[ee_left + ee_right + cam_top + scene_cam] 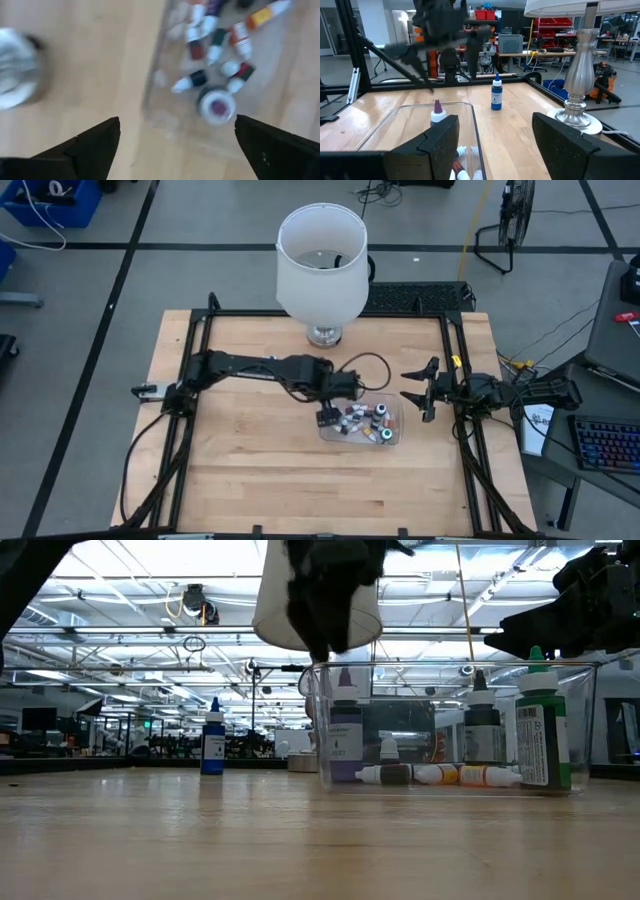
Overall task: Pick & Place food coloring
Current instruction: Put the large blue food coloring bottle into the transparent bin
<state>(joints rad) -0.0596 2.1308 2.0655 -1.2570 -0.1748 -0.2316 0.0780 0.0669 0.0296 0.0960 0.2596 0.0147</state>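
Workshop floor with taped lines surrounds a wooden bench [250,470] framed by black rails.

Left jaws [330,417]: spread wide and empty, hanging over the left end of the tub [395,438]; in the left wrist view both fingers [95,145] are well apart with nothing between them.

Tub: clear plastic, right of bench centre, between the two arms. Holds the food coloring [362,420], roughly a dozen small bottles. Most lie flat on its floor; a few stand upright, among them a purple one [345,730] and a green one [540,730].

Blue bottle [496,94]: one piece outside the tub, upright on the bare wood, apart from the rest, not far from the lamp base.

Right jaws [418,395]: released, empty, parked just right of the tub, facing it.

Lamp [321,265]: white shade on a silver base [577,117], at the far edge of the bench.

Progress, as judged: nearly all bottles sit in the tub. If the tub is the destination, only the blue bottle is left; if bottles are being taken out, one is out and the bulk is left. Which direction applies cannot be told.
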